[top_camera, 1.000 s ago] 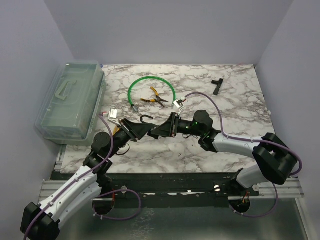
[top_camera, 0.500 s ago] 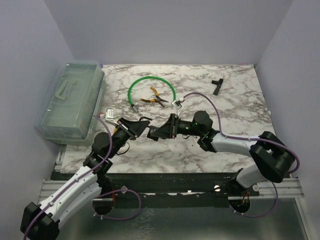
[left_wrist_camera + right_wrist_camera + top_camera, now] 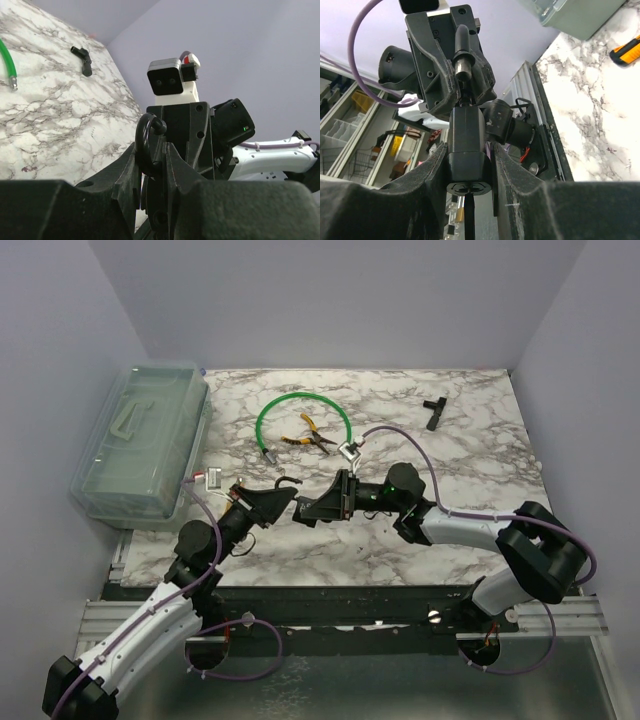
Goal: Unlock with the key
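The black padlock (image 3: 314,506) hangs above the near middle of the table, its body clamped between the fingers of my right gripper (image 3: 306,507). In the right wrist view the lock body (image 3: 466,140) fills the right gripper (image 3: 468,167), and a thin flat blade (image 3: 469,215), dark in this light, stands in the keyhole; it looks like the key. My left gripper (image 3: 286,499) meets the lock from the left. Its jaws (image 3: 151,157) are pressed around the curved shackle (image 3: 143,140), which rises between them.
A green cable ring (image 3: 259,425) lies on the marble top behind the grippers with yellow-handled pliers (image 3: 308,438) inside it. A clear plastic box (image 3: 140,440) stands at the left edge. A small black T-shaped piece (image 3: 433,410) lies at the back right.
The left gripper's jaws have narrowed around the shackle and its wrist has drawn back to the left. The right gripper has followed a little leftward with the padlock.
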